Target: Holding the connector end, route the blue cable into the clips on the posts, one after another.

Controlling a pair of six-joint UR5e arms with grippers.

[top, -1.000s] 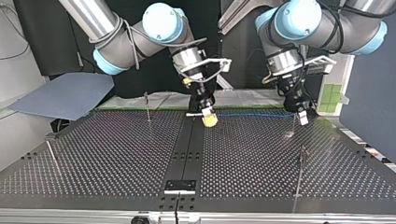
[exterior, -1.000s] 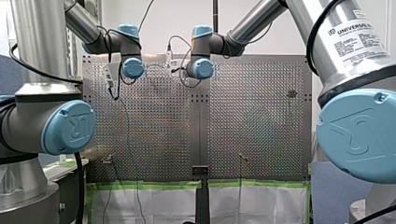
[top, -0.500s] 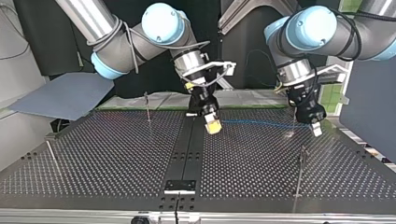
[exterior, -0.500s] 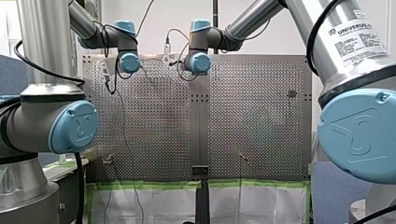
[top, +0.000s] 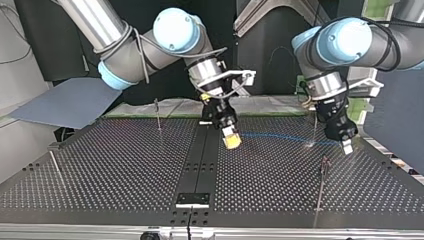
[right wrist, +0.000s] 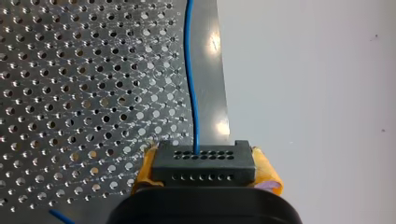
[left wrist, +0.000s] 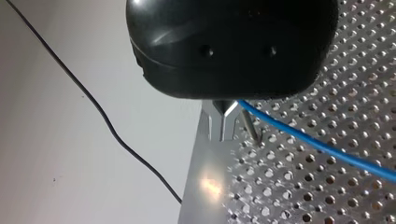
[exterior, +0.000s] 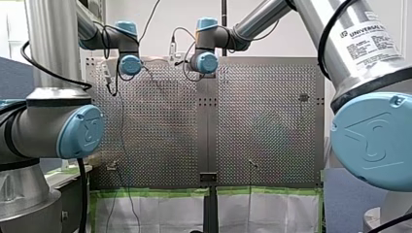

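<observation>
In the top view my right gripper (top: 231, 140), with yellow pads, hangs low over the table's middle strip. The right wrist view shows it shut on a black connector block (right wrist: 204, 164), with the blue cable (right wrist: 191, 79) leaving the block ahead of the fingers. That blue cable (top: 280, 136) runs just above the table to my left gripper (top: 345, 146) at the top view's right. In the left wrist view the metal fingers (left wrist: 224, 122) are shut around the blue cable (left wrist: 322, 147), beside a thin post (left wrist: 252, 129) near the table's edge.
More thin posts stand on the perforated table: one (top: 158, 114) at the back left of the top view, one (top: 54, 162) near its left edge, one (top: 324, 172) in front of my left gripper. A small black plate (top: 192, 199) sits at the near middle.
In the top view both grippers have come nearer the camera. My left gripper has also shifted right, past the post near the back right, so the cable between them is stretched longer.
</observation>
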